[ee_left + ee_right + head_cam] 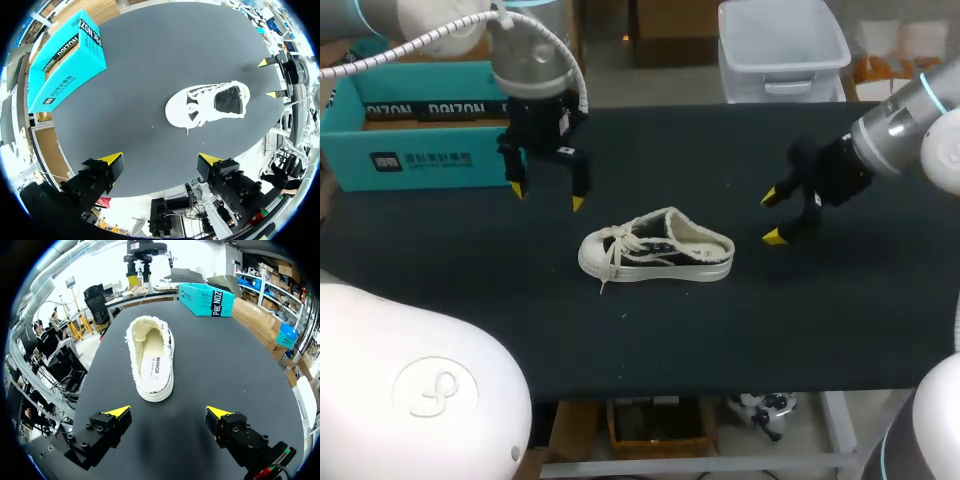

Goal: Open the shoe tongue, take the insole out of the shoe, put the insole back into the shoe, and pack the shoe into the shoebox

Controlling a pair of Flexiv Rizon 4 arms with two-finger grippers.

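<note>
Yellow-tipped and spread wide, both sets of jaws hold nothing. Your left jaws hang over the desk [740,340] behind the toe of the shoe [655,248], between it and the teal shoebox [415,130]. Your right jaws hover off its heel end, near but not touching. The shoe stands on its sole mid-desk, laces toward your left, well apart from the box at the far left corner. By that layout you are at or near the start: the shoe is not packed, and every step seems still to be ahead of you. The right wrist view looks straight into the heel opening and shows a pale insole [151,365] lying inside. The left wrist view, looking down from above, shows little of that same opening behind the black tongue, but it gives you the laces and the box together. Whether the tongue has been lifted you probably cannot judge from any view.
</note>
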